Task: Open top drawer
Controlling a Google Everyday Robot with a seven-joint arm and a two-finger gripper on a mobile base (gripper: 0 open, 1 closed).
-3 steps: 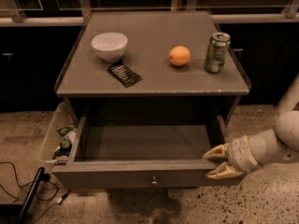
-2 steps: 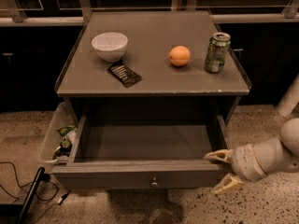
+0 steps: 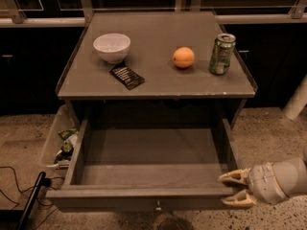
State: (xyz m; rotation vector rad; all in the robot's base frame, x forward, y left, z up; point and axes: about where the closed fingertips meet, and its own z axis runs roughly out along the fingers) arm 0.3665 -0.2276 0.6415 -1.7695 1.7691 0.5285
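Camera view looks down on a grey table (image 3: 158, 30) with the top drawer (image 3: 144, 196) pulled well out toward the bottom of the frame. The drawer fills the lower middle of the picture. Its small round knob (image 3: 158, 206) sits at the centre of the front panel, and its deep box shows only plain grey floor and side walls.

The gripper (image 3: 232, 189) is at the lower right, just beside the right end of the drawer front. Its two pale fingers (image 3: 234, 177) are slightly parted, one above the other, pointing left toward that corner. Whether they touch the wood I cannot tell.

On the tabletop, a white bowl (image 3: 112, 47) stands at the upper left, upright, with only its pale inside showing. A dark flat packet (image 3: 127, 76) lies just in front of it, close to its base. An orange (image 3: 183, 57) rests right of centre, and a green drinks can (image 3: 222, 53) stands upright near the right edge, apart from the orange.

At the left of the frame, beside the drawer's left wall, a pale open bin (image 3: 52, 137) sits low next to the table. Green and white wrappers (image 3: 66, 145) are bunched inside it at its near end. A thin black cable (image 3: 13, 180) trails across the speckled floor (image 3: 273, 128) at the lower left.
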